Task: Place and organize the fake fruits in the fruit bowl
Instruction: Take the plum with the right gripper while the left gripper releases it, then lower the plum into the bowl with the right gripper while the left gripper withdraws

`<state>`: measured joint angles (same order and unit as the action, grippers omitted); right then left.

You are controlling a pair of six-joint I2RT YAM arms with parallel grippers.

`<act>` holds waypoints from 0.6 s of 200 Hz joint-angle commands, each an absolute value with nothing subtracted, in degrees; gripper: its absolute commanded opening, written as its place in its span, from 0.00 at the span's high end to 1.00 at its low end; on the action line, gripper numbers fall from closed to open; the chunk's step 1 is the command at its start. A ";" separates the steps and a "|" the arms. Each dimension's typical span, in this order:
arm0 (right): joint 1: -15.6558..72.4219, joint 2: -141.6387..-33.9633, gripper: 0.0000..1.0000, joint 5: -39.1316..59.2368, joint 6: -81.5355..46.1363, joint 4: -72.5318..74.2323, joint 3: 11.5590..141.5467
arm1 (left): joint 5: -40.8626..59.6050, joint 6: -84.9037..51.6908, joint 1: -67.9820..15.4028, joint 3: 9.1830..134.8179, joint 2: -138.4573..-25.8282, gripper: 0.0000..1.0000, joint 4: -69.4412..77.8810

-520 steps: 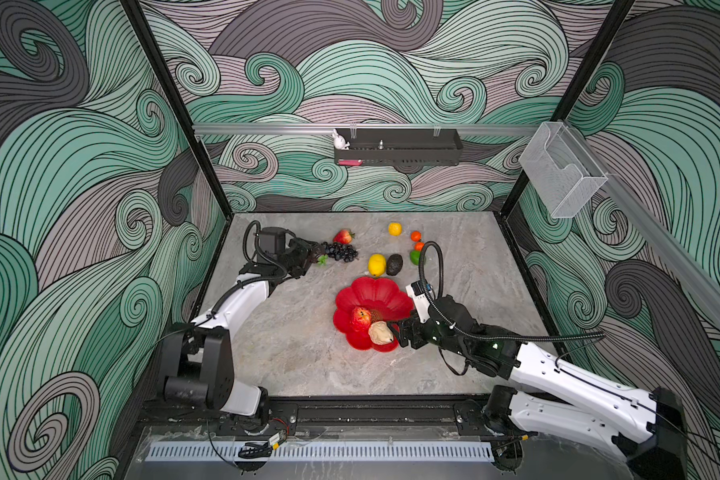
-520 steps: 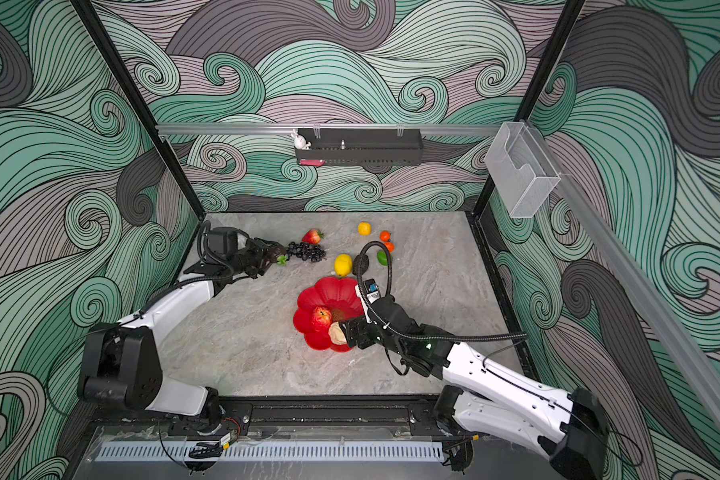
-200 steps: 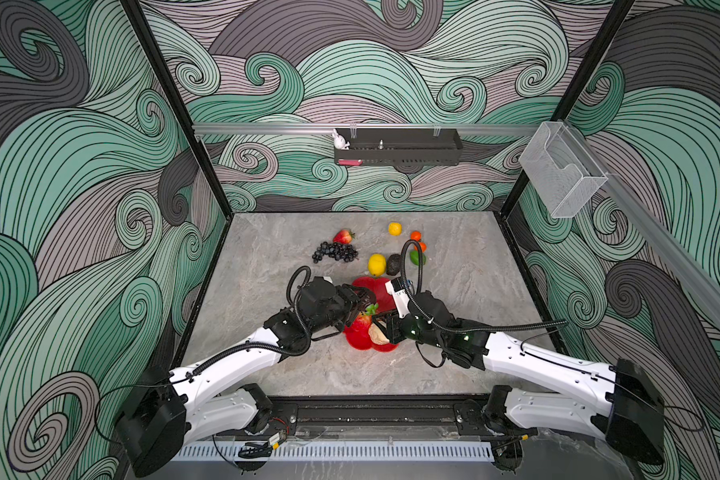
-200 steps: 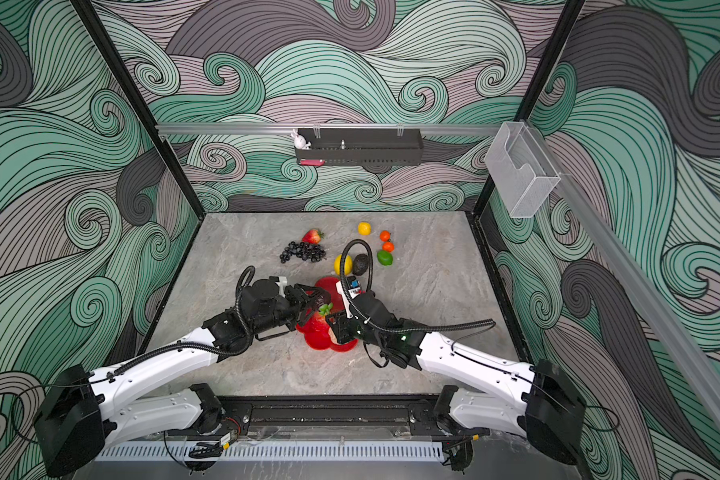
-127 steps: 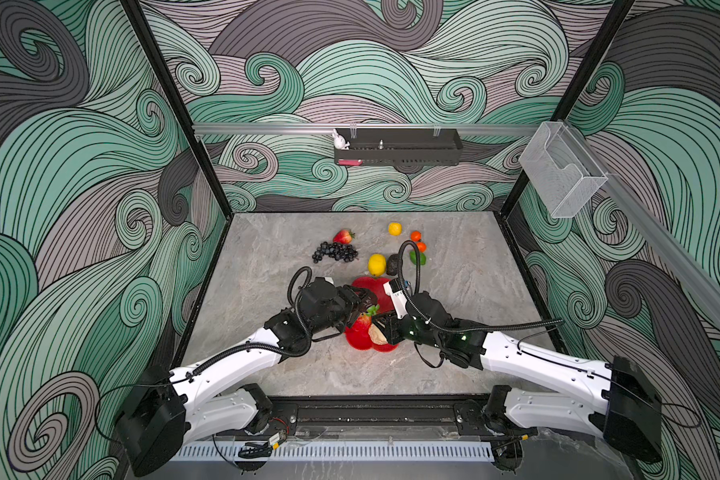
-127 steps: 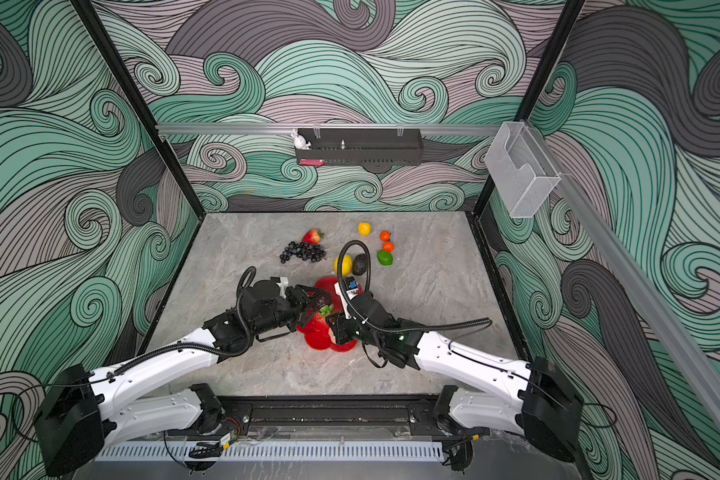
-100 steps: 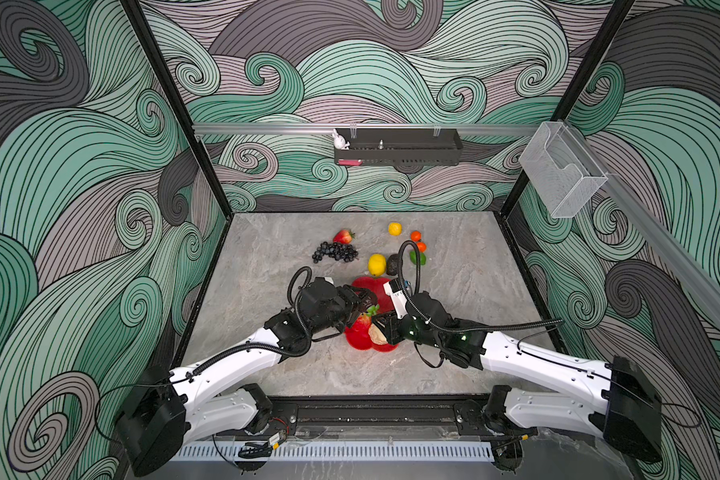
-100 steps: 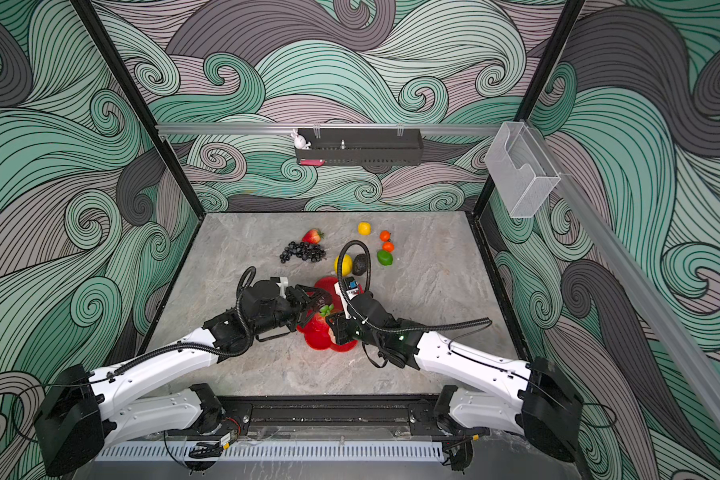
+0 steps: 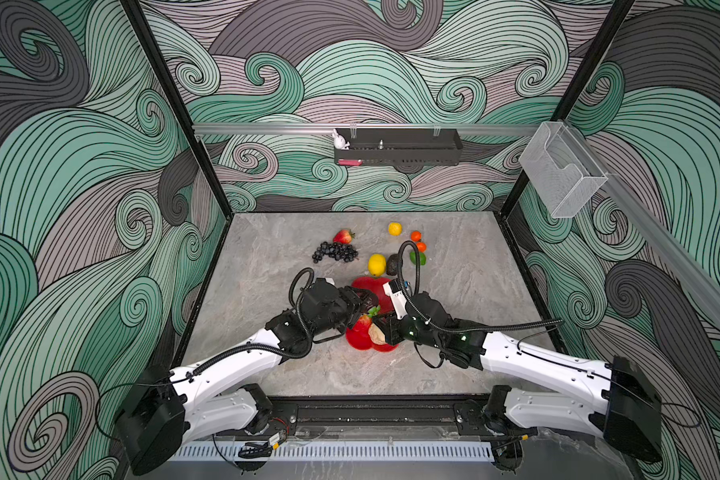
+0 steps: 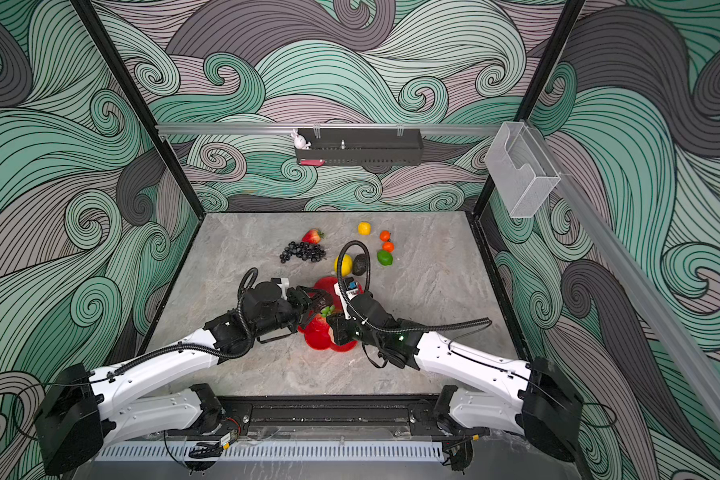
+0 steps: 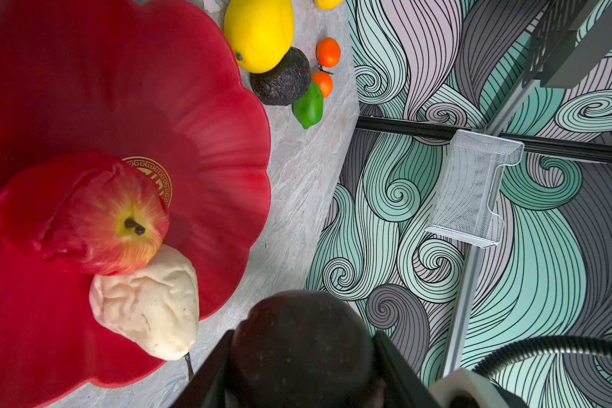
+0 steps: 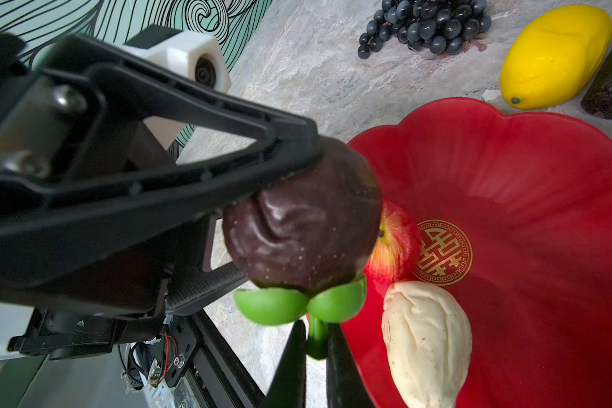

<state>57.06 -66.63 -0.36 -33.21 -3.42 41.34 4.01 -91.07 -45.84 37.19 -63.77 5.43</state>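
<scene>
While left jaws clamp the dark fruit (image 12: pixel 304 226) and right jaws pinch its stem (image 12: pixel 317 339), we free one before lowering to the fruit bowl (image 12: pixel 509 159).

grey marble tabletop (image 9: pixel 454 291), red bowl (image 9: pixel 368 284), grapes (image 9: pixel 335 252), strawberry (image 9: pixel 343 236), lemons (image 9: pixel 377 264) (image 9: pixel 395 228), avocado (image 9: pixel 391 266), lime (image 9: pixel 419 258), oranges (image 9: pixel 415 236) (image 9: pixel 421 247)

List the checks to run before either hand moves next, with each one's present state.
Left hand closed on the dark purple round plastic fruit: ok.
Right hand pinching its green stem: ok.
Bare floor showing in the glossy red scalloped bowl: ok.
Glossy red plastic apple and beige plastic pear inside the bowl: ok.
Purple fruit resting in the bowl: not ok, held aloft.
Purple fruit clear of the apple below: cannot tell.
</scene>
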 commanded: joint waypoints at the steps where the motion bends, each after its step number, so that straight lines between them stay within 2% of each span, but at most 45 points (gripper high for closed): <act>1: 57.30 -66.57 0.89 -4.18 -32.78 -5.99 42.49 | 3.16 -90.03 -46.41 37.18 -63.63 0.46 4.37; 33: 57.29 -65.98 0.91 -6.02 -32.09 -9.28 43.22 | 2.59 -88.46 -46.41 37.50 -63.67 0.38 3.53; 54: 57.23 -65.49 0.90 -7.15 -31.04 -12.66 44.15 | 1.98 -86.34 -46.36 38.72 -63.61 0.21 1.13; 70: 56.62 -64.93 0.89 -7.16 -30.02 -15.42 44.66 | 0.51 -83.94 -46.32 40.10 -63.22 0.13 -2.31; 120: 51.34 -65.34 0.89 -3.66 -23.26 -27.17 48.04 | -11.47 -74.67 -45.90 38.64 -55.27 0.11 -10.79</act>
